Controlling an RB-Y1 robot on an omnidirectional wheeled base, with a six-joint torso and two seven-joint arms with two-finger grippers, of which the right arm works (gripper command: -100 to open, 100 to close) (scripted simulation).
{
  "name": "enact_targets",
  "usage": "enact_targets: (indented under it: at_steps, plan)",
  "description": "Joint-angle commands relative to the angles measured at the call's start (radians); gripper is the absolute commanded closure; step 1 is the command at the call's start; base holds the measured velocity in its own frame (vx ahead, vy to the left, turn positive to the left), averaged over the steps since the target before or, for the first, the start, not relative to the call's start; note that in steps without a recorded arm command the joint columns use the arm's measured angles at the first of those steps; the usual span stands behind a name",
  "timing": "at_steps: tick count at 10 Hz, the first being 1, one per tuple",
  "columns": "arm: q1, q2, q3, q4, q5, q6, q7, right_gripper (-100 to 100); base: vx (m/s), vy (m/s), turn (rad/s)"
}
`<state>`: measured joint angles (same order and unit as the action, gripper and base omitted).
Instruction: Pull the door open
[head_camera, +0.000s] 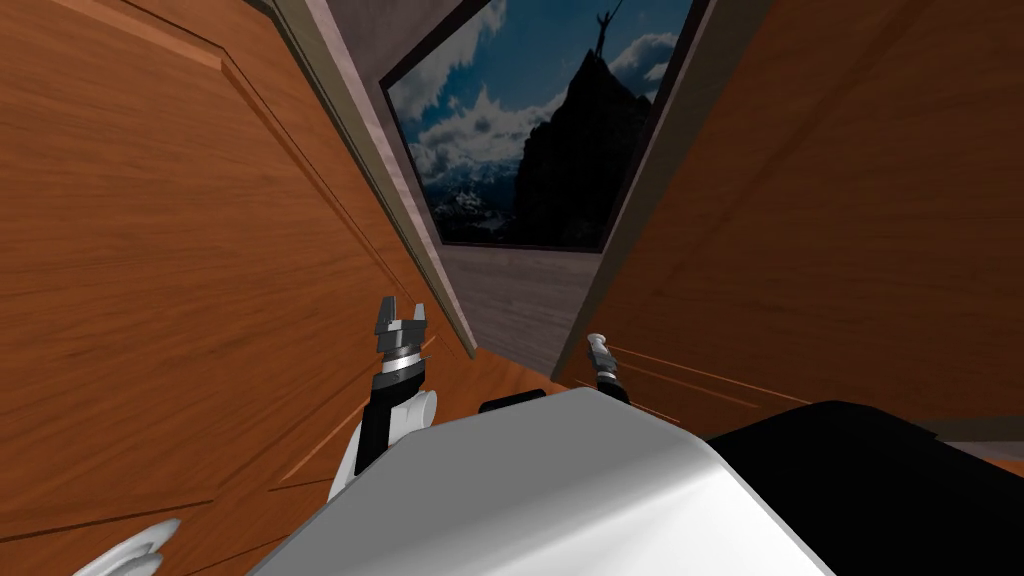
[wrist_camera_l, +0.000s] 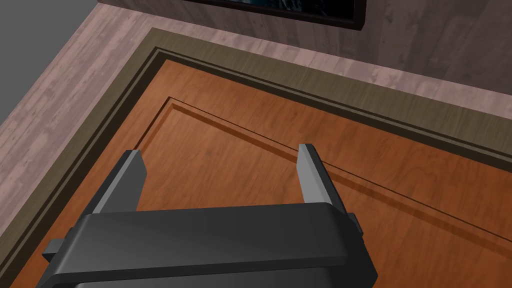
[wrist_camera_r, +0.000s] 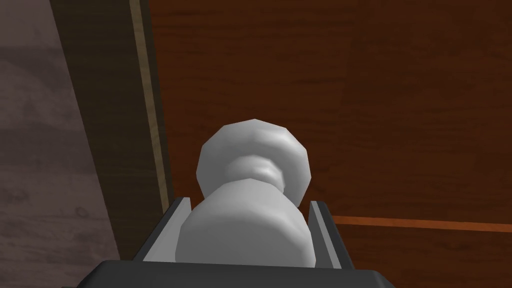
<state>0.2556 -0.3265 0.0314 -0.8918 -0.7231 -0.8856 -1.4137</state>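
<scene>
**Door knob gripped, pull yet to come**

On the far left is a reddish-brown wooden door (head_camera: 150, 250) with sunken panels, set in a dull brown frame. This is not the door being worked. The left gripper (head_camera: 402, 318) hangs just in front of it, its jaws spread wide with nothing between them.

In the middle is a narrow strip of grey-brown wall (head_camera: 520, 290). On it hangs a dark-framed picture (head_camera: 540, 130) of a black mountain against blue sky and clouds.

To the right of the wall, the right gripper (head_camera: 598, 345) reaches to the near edge of a second door (head_camera: 850, 250). Its jaws press both sides of a smooth, pale knob (wrist_camera_r: 252, 190). The knob has a rounded bulb, a narrow neck and a round plate flat against the wood.

This door is the same warm brown wood, with a thin orange panel line running close behind the knob. The knob sits close to the door's edge, beside a dark frame strip (wrist_camera_r: 110, 100).

Reaching and gripping look finished. No gap shows between door and frame, so the door seems not yet opened, though the steep angle makes this uncertain. The whole pull appears to remain.
</scene>
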Motion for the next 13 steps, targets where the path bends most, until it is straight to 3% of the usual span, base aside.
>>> enact_targets:
  at_steps: [1,9,11,13]
  plan:
    - [0.006,-0.007,0.017,-0.009,0.009,-0.002,-0.012,100,-0.137,-0.040,0.057]
    - [0.040,-0.046,0.108,-0.058,0.057,-0.013,-0.075,100,-0.204,0.014,0.059]
    - [0.041,-0.047,0.111,-0.058,0.058,-0.010,-0.075,100,-0.133,0.002,0.024]
    - [0.056,-0.060,0.143,-0.067,0.077,-0.024,-0.095,100,-0.192,-0.023,0.084]
